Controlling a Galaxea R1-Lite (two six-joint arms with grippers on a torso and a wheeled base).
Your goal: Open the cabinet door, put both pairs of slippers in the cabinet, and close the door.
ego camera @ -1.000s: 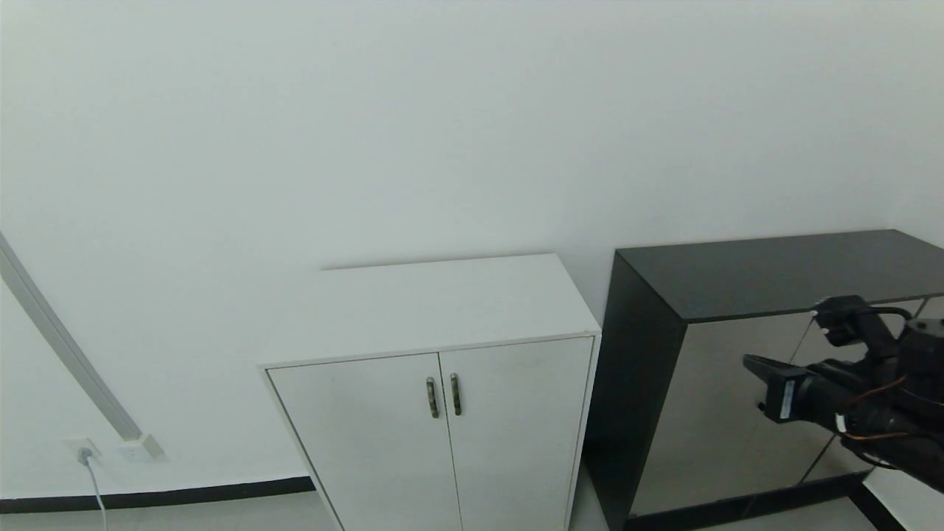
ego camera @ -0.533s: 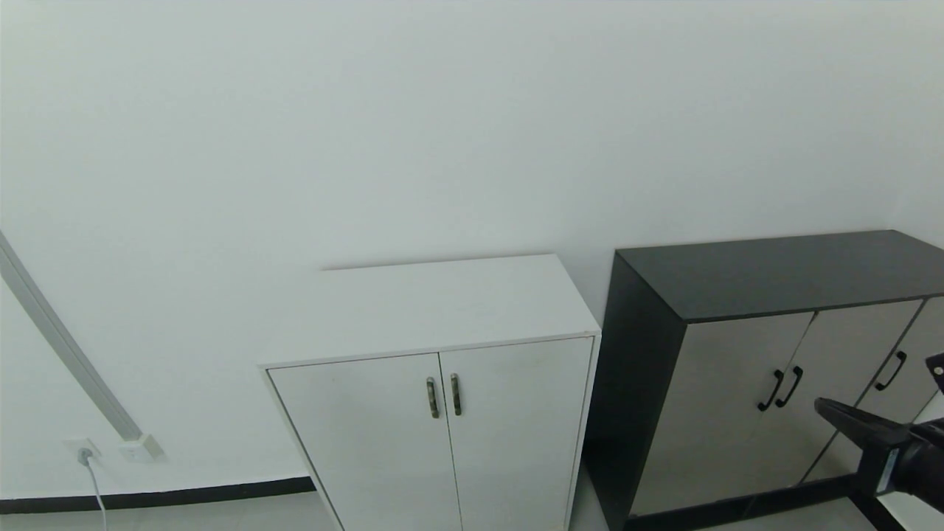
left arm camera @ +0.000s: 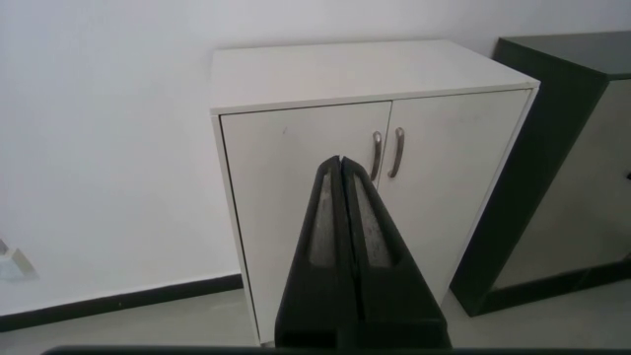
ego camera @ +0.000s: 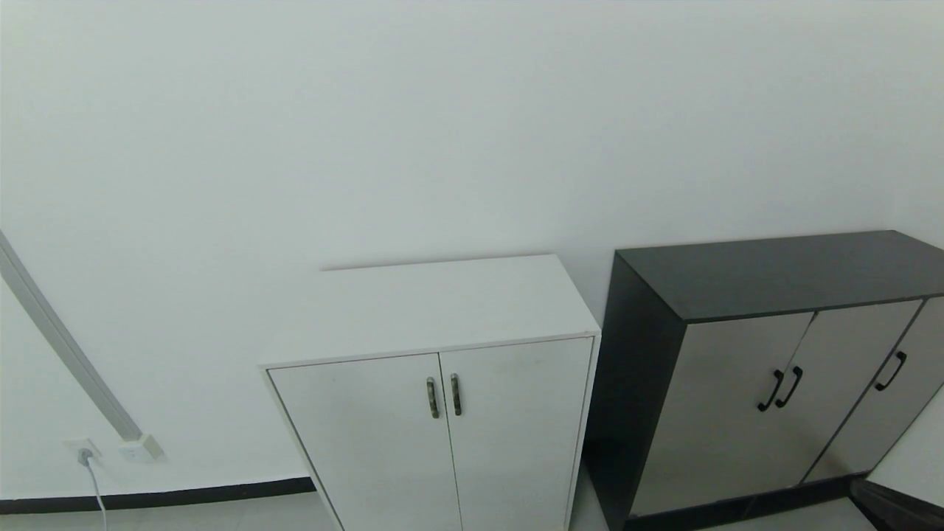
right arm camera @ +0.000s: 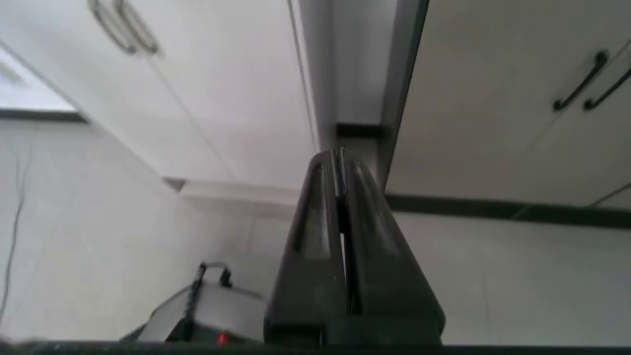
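The left gripper [left arm camera: 340, 160] points at the front of the white cabinet [ego camera: 435, 302], fingers [left arm camera: 323, 222] pressed together on nothing. The doors [ego camera: 369, 435] are closed. The right gripper [right arm camera: 338, 154] points down at the floor [right arm camera: 99, 247] — clenched too, empty. A black cabinet [ego camera: 737, 273] stands at the white one's 3 o'clock.

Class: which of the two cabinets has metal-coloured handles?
The white cabinet on the left; its paired handles are dull metal, while the black-topped cabinet beside it has black handles.
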